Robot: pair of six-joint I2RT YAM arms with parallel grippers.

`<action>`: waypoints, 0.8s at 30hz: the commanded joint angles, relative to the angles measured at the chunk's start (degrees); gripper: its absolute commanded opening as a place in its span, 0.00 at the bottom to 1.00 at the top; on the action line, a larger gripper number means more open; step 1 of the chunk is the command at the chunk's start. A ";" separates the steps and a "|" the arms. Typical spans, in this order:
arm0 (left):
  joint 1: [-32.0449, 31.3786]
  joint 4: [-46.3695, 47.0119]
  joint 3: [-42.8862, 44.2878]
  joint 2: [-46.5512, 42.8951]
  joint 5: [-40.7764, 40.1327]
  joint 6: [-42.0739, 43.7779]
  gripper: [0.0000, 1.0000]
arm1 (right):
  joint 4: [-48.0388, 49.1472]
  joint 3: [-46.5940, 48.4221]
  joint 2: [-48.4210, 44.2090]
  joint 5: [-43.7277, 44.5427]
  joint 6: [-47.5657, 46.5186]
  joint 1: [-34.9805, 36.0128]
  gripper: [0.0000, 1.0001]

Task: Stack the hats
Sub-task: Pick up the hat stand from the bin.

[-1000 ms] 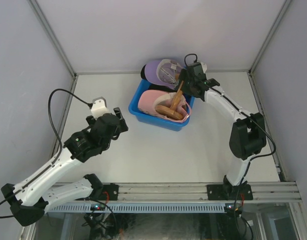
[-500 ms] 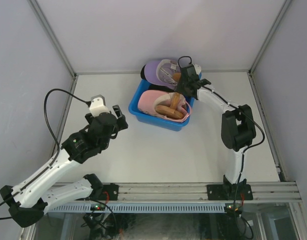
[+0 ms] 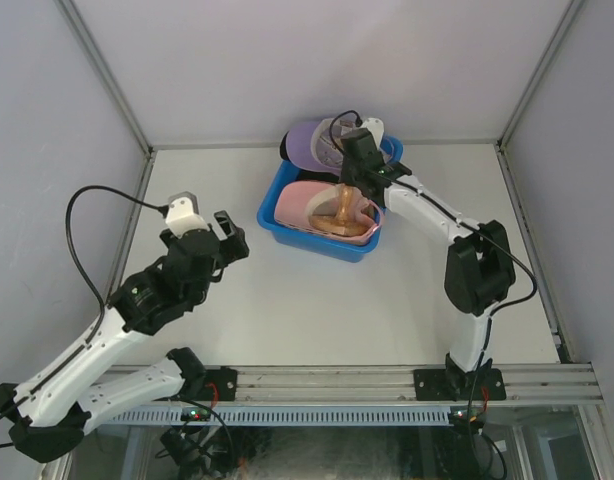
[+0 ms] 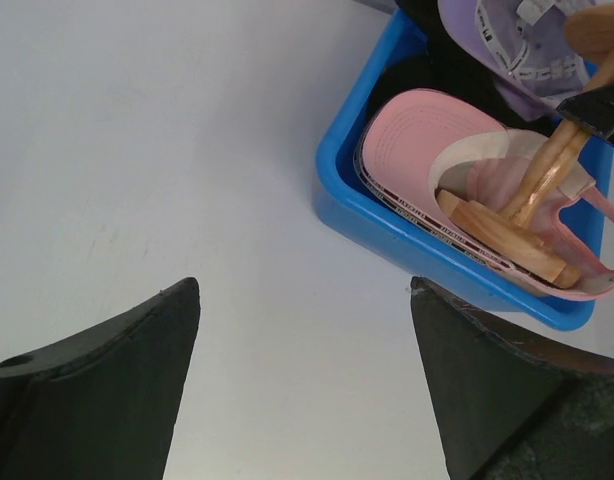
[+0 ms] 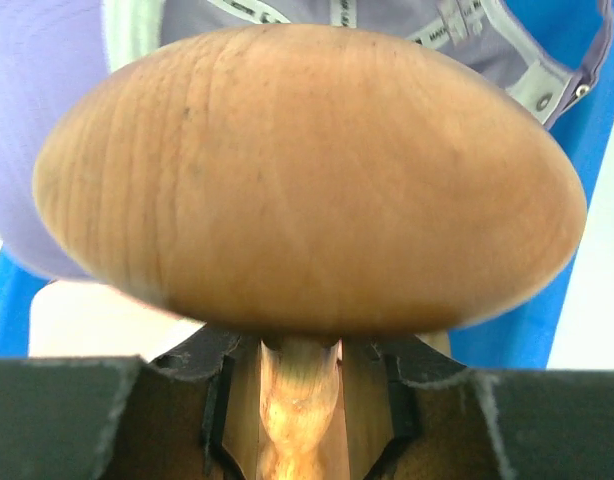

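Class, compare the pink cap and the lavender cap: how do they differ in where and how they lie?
The pink cap lies inside the blue bin; the lavender cap overhangs the bin's far rim. The base of the wooden stand sits in the pink cap, not in the lavender cap. Both lie inside-up.

Three hats are counted: one lavender cap [image 3: 309, 140], one pink cap [image 3: 299, 200], and one black cap [image 3: 286, 150], only partly seen under the lavender. One blue bin [image 3: 317, 243] is counted. One wooden stand [image 3: 342, 208] is counted. Two arms are counted, left arm [image 3: 97, 340] and right arm [image 3: 432, 210]. Two grippers are counted, left gripper [image 3: 230, 232] and right gripper [image 3: 352, 180].
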 commanded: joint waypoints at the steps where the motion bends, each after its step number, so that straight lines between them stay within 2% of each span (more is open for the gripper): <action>1: -0.30 1.07 2.34 -2.76 -1.55 0.56 0.89 | 7.73 1.24 -9.01 2.49 -7.17 2.75 0.00; 14: -0.32 -3.16 5.86 -7.46 -1.81 -0.31 0.89 | 17.73 1.17 -15.21 3.40 -15.36 9.20 0.00; 19: -0.29 -6.29 7.52 -8.83 -4.28 -3.06 0.90 | 22.92 0.86 -16.71 5.69 -21.59 14.59 0.00; 24: -0.28 -13.82 12.10 -8.25 -8.39 -7.69 0.92 | 25.74 0.74 -18.13 8.61 -27.12 21.03 0.00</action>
